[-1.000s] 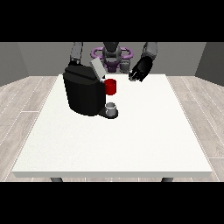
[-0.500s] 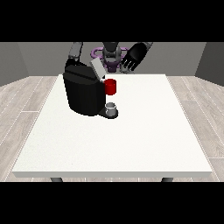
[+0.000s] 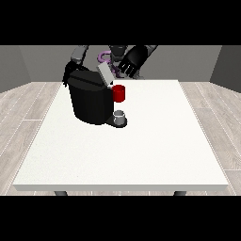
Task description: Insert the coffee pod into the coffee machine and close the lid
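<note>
The black coffee machine (image 3: 89,101) stands on the table's left half. Its grey lid (image 3: 104,74) is tilted up and open at the top right of the machine. A red cup-shaped holder (image 3: 119,93) sticks out of the machine's front below the lid. I cannot make out a separate coffee pod. The hand at the view's right (image 3: 129,63) hovers just right of and above the lid, fingers relaxed and pointing down, holding nothing. The hand at the view's left (image 3: 69,74) is mostly hidden behind the machine's back corner.
A small grey cup (image 3: 120,116) sits on the machine's base under the red holder. The white table (image 3: 155,150) stretches wide to the front and right. The robot's torso (image 3: 110,55) is behind the far edge.
The hand at the view's right has risen and moved towards the view's left, from beside the table's far edge to close by the raised lid. The machine and lid have not moved.
</note>
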